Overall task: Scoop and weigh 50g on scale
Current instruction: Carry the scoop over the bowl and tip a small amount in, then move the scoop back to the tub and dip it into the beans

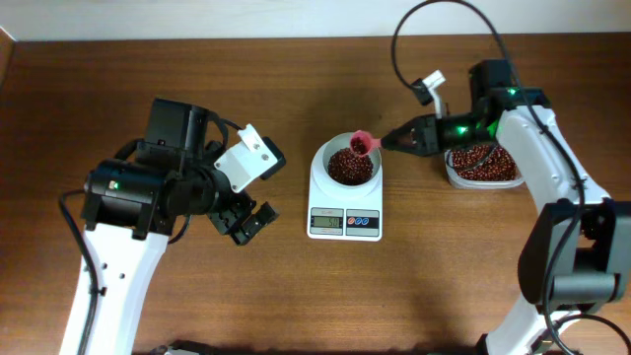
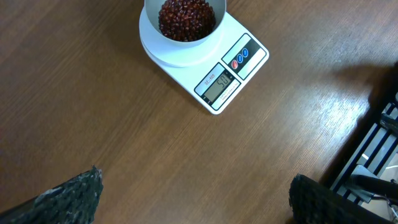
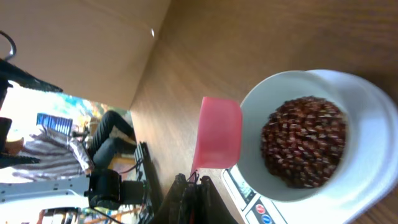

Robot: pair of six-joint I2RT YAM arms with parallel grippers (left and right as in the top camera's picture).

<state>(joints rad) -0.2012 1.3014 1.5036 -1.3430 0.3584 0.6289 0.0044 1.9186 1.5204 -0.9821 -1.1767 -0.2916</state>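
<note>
Two hands share this job unevenly. The right hand [image 1: 389, 140], just right of the scale [image 1: 345, 202], is clamped tight on the handle of a pink scoop [image 1: 365, 145]. It holds the scoop at the far-right rim of the scale's white bowl [image 3: 249, 124], mouth tipped toward the bowl so anything that spills drops in, not onto the counter [image 1: 296, 296]. Some beans are still in the scoop. The beans [image 1: 350, 166] lie heaped in the bowl on the scale's platform. More beans fill the clear tub [image 1: 483, 166] further right of the scale, close enough for short trips. The left hand [image 1: 248, 223] hangs left of the scale with its fingers spread wide and nothing between them, apparently parked clear of the platform so it cannot disturb the weighing. The display [image 2: 219, 87] faces the near side; its digits read about 50.
</note>
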